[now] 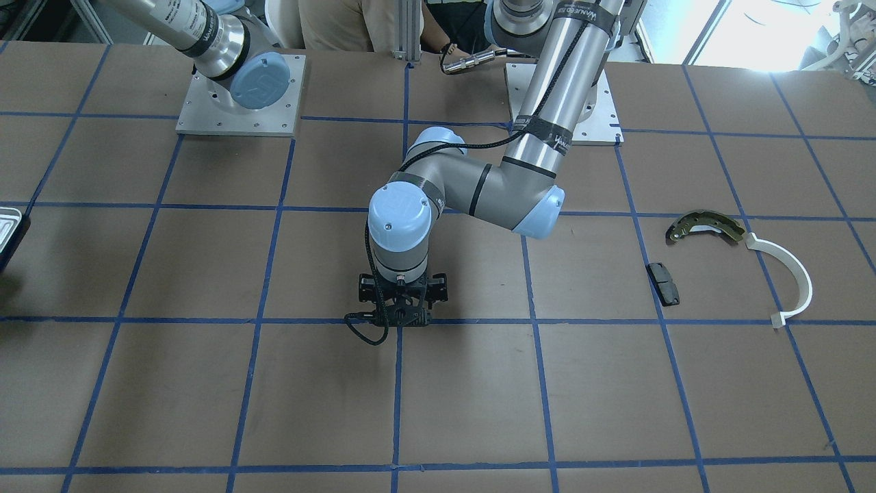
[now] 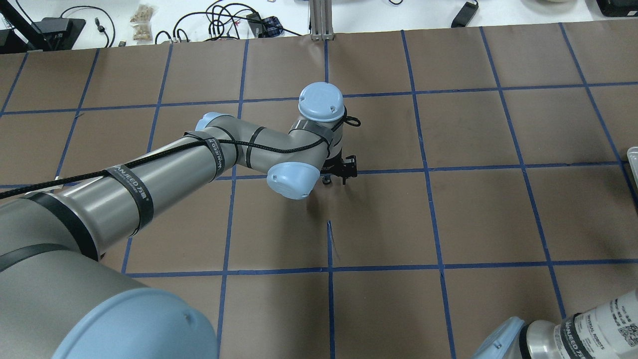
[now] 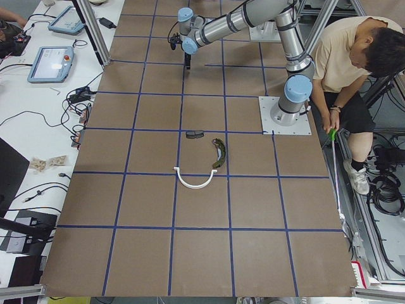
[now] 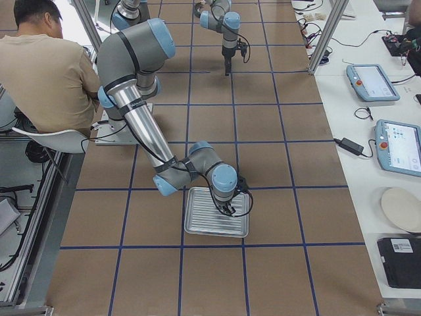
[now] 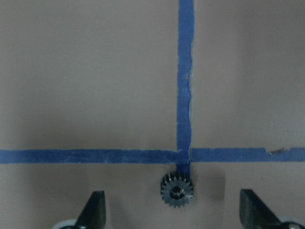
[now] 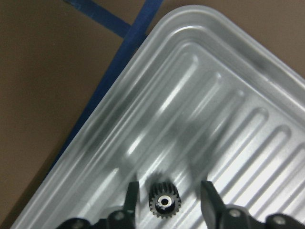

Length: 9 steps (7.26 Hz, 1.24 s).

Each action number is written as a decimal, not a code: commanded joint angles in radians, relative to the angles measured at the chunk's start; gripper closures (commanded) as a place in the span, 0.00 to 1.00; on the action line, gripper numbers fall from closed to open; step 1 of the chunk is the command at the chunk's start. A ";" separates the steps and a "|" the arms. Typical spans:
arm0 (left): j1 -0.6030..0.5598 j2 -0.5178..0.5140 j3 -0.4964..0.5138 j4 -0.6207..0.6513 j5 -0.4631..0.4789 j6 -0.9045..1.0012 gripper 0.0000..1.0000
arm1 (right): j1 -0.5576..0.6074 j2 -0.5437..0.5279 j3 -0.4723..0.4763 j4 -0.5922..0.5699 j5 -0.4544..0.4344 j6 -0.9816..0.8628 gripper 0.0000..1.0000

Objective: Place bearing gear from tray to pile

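Note:
A small dark bearing gear [image 6: 163,201] lies flat on the ridged silvery tray [image 6: 224,95], near its corner. My right gripper [image 6: 167,188] is open, one finger on each side of this gear with small gaps. A second gear [image 5: 177,189] lies on the brown table by a blue tape crossing, between the wide-open fingers of my left gripper [image 5: 172,200]. The left gripper [image 1: 404,316] hangs low over mid-table. The pile lies apart from it: an olive-gold brake shoe [image 1: 705,226], a white arc [image 1: 794,274] and a black pad [image 1: 664,283].
The tray [image 4: 217,214] sits at the table's end on my right, and only its corner [image 1: 8,229] shows in the front view. A seated operator [image 4: 46,72] is behind the arm bases. Screens and cables lie on the white bench [image 4: 385,99] along the far side.

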 commanded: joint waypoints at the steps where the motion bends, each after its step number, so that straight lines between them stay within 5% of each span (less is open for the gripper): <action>1: 0.003 0.009 0.001 0.001 0.000 0.019 0.64 | -0.001 0.001 0.004 0.006 -0.008 0.005 0.75; 2: 0.003 0.003 0.003 0.003 -0.002 0.018 0.95 | 0.002 -0.005 0.001 0.013 -0.011 0.005 0.78; 3: 0.003 0.004 0.003 0.015 -0.005 0.014 1.00 | 0.010 -0.025 -0.005 0.021 -0.043 0.009 0.79; 7: 0.105 0.079 -0.016 0.018 -0.009 0.150 1.00 | 0.268 -0.319 0.019 0.385 -0.081 0.468 0.80; 9: 0.212 0.144 -0.033 -0.037 0.006 0.334 1.00 | 0.460 -0.414 0.071 0.461 -0.077 0.807 0.80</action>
